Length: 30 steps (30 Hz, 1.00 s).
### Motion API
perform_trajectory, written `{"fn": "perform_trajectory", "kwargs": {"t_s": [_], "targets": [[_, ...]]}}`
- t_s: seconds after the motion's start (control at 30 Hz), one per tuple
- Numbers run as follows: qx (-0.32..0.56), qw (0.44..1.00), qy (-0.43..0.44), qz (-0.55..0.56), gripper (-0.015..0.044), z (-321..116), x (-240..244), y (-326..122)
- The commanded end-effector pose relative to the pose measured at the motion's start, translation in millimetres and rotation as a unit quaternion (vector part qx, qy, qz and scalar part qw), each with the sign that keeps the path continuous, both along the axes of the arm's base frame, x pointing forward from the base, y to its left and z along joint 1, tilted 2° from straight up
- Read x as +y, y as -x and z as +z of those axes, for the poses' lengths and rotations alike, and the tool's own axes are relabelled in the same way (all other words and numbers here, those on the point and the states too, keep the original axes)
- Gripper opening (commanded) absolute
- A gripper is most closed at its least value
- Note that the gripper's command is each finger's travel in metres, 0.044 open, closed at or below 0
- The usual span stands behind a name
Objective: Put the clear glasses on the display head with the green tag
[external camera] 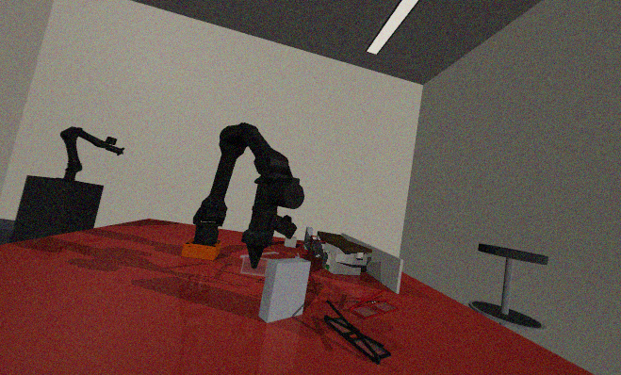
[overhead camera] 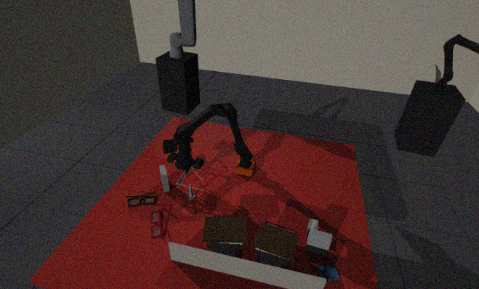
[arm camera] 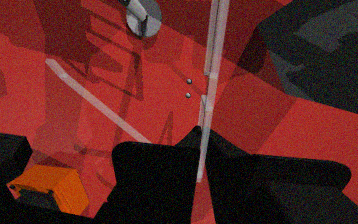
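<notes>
My gripper (overhead camera: 188, 171) (external camera: 254, 267) (arm camera: 200, 130) is shut on the clear glasses (overhead camera: 177, 184) (external camera: 242, 265) (arm camera: 208, 112), holding them by a thin pale bar. They hang below the fingers, beside a small post with a round base (overhead camera: 192, 197) (arm camera: 153, 23); contact is unclear. Two blocky shapes with brown tops, apparently the display heads, stand apart from the gripper: a left one (overhead camera: 224, 229) and a right one (overhead camera: 277, 237). They overlap in the exterior view, where a small green tag (external camera: 327, 267) shows low on the nearer side. Noses and ears are not clear.
A white upright box (overhead camera: 164, 178) (external camera: 285, 289) stands near the gripper. Black glasses (overhead camera: 142, 200) (external camera: 354, 334) and red glasses (overhead camera: 156, 221) lie on the red mat. A long white panel (overhead camera: 237, 262) (external camera: 385, 273) stands beside the heads. A white object (overhead camera: 319, 238) is farther right.
</notes>
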<state>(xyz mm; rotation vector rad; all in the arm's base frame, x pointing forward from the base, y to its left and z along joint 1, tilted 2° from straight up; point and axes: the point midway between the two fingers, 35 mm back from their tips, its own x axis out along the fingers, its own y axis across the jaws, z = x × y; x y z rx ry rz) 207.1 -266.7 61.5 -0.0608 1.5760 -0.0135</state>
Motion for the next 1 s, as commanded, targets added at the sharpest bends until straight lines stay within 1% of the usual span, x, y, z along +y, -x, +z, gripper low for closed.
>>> {"fn": "perform_trajectory", "kwargs": {"t_s": [0.0,0.8,0.97], "targets": [[0.0,1.0,0.001,0.002,0.0,0.4,-0.4,1.2],[-0.001,1.0,0.001,0.002,0.0,0.5,-0.1,-8.0],[-0.001,1.0,0.001,0.002,0.0,12.7,-0.3,-9.7]]}}
